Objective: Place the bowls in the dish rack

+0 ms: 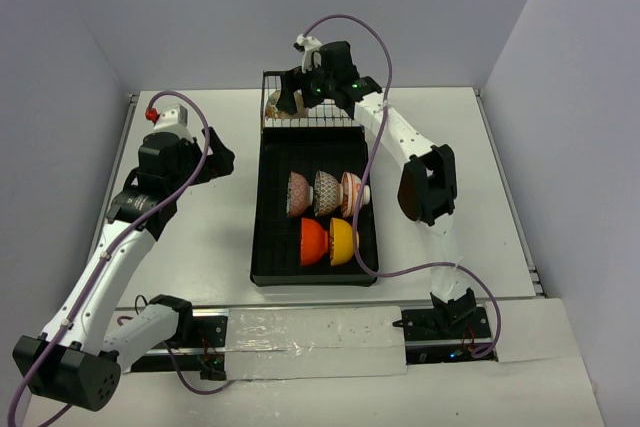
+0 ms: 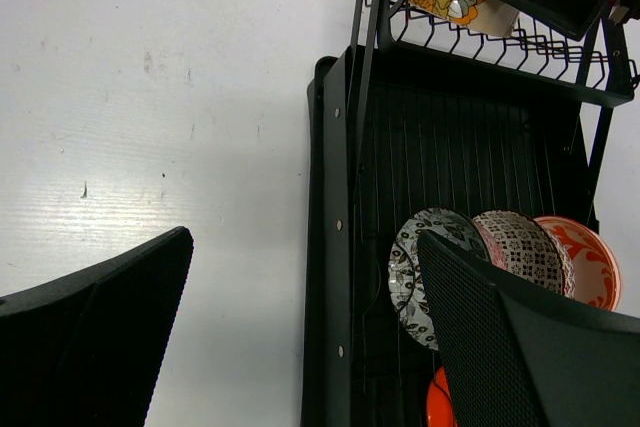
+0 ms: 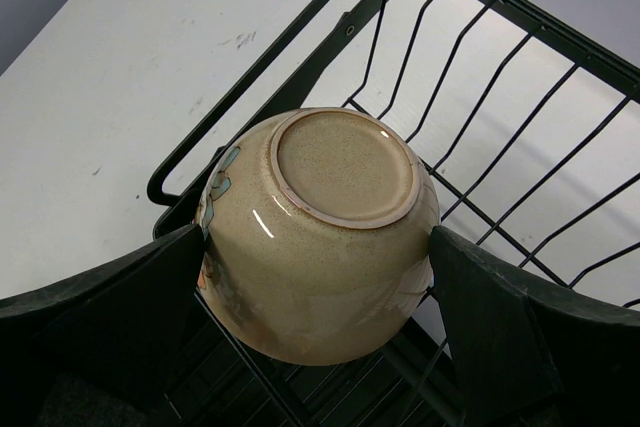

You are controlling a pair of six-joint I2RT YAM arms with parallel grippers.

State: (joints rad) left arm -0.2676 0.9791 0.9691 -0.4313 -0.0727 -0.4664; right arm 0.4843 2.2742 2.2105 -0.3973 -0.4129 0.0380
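Note:
The dish rack (image 1: 268, 217) is a long black ribbed tray with a wire basket (image 1: 330, 117) at its far end. Five bowls stand on edge in the tray: three patterned ones (image 1: 327, 192), a red-orange one (image 1: 313, 242) and a yellow-orange one (image 1: 344, 241). My right gripper (image 1: 290, 102) is open around a beige bowl (image 3: 330, 237) with a flower print, base towards the camera, at the wire basket (image 3: 520, 117). My left gripper (image 1: 222, 162) is open and empty over the table, left of the tray (image 2: 335, 247). Its view shows the patterned bowls.
White walls enclose the table on three sides. The right arm's elbow (image 1: 428, 183) hangs over the table right of the tray. A purple cable (image 1: 372, 227) loops over the tray's right edge.

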